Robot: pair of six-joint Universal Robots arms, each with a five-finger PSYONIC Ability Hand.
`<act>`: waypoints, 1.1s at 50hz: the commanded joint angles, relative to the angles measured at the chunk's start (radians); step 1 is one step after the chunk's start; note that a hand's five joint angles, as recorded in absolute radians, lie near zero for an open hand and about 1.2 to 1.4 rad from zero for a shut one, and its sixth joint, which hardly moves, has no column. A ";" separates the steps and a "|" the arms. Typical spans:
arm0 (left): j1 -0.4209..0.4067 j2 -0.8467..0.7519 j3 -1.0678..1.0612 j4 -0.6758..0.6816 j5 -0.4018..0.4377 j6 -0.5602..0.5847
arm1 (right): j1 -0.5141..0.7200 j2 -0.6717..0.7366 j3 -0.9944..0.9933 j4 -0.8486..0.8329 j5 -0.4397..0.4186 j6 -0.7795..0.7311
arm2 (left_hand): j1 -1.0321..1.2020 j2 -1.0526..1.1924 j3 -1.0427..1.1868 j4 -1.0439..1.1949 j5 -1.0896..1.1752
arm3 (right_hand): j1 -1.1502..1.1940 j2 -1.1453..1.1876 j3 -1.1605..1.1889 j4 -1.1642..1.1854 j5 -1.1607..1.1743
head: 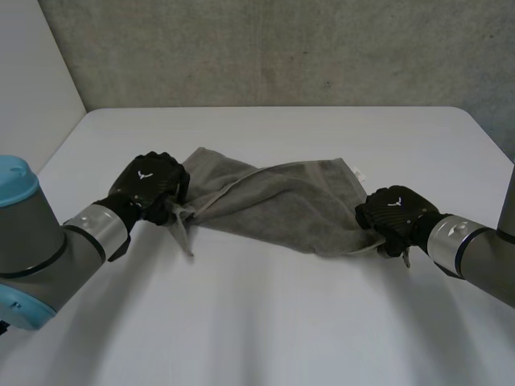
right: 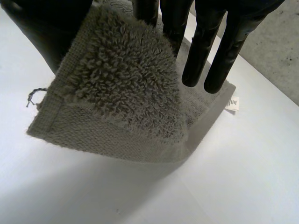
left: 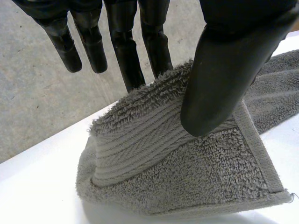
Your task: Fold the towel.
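One white surface (head: 265, 322), wide and bare around the cloth. Near edge, far edge and both side edges sit well apart from it, so there's room to swing a fold any way.

Grey terry towel (head: 273, 205) lies across the surface's middle, bunched and twisted lengthwise, strung between the two hands. Its ends are lifted and the middle sags down.

Left hand (head: 149, 186) is at the towel's left end, thumb clamping a hemmed corner against the fingers behind it. Right hand (head: 394, 213) is at the right end, same pinch, with the corner hanging clear of the surface.

Handling, my read: it's light, limp and thick-piled, with no stiffness. It won't slip from a pinch, but it will droop and drag wherever it's unsupported. Corners on the flat woven hem band look like the best hold. It needs pulling taut and flat before folding, else the twist gets folded in.

Small stuff: white label (right: 232, 103) on the far hem, loose thread (right: 32, 95) at the right-hand corner. Neither matters.
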 commanded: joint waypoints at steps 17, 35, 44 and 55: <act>-0.109 -0.038 0.013 -0.116 -0.108 0.043 | 0.061 0.012 -0.015 0.049 0.179 0.050 | 0.111 0.058 0.599 0.646 0.129 | 0.103 0.029 0.527 0.519 0.096; -0.110 -0.004 0.029 -0.122 -0.109 0.037 | 0.050 -0.074 -0.015 0.058 0.174 0.047 | 0.554 0.501 1.042 1.089 0.572 | 0.469 0.395 0.893 0.885 0.462; -0.106 0.128 0.023 -0.173 -0.134 -0.015 | 0.050 -0.165 -0.016 0.111 0.166 0.016 | 0.554 0.501 1.042 1.089 0.572 | 0.469 0.395 0.893 0.885 0.462; -0.089 0.324 -0.076 -0.234 -0.131 -0.038 | 0.017 -0.347 0.025 0.339 0.120 -0.149 | 0.554 0.501 1.042 1.089 0.572 | 0.469 0.395 0.893 0.885 0.462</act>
